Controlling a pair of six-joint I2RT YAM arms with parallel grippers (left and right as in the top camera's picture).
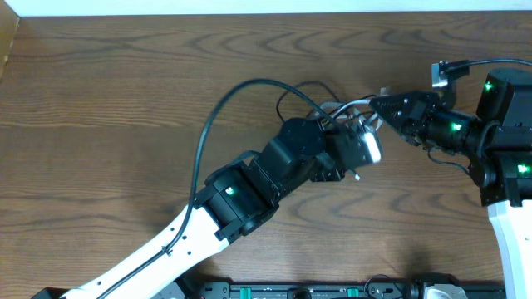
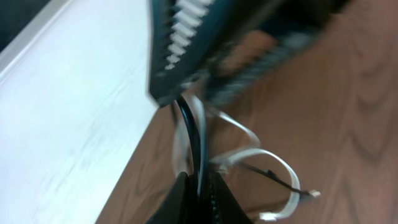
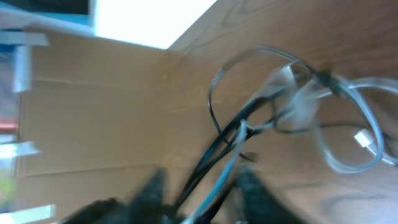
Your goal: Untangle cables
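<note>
Fingers (image 2: 178,202) of left gripper (image 2: 199,180) clenched on black and white cables (image 2: 194,134), we note right gripper (image 3: 200,186) fingers (image 3: 250,186) parted, cables running between them

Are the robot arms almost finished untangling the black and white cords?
Not nearly. Done: nothing yet; the black cord and white cord are looped together in one tangle. In hand: the left gripper pinches both cords, and the right gripper has its fingers apart around them. Left: pulling the two apart and laying each down separately.
</note>
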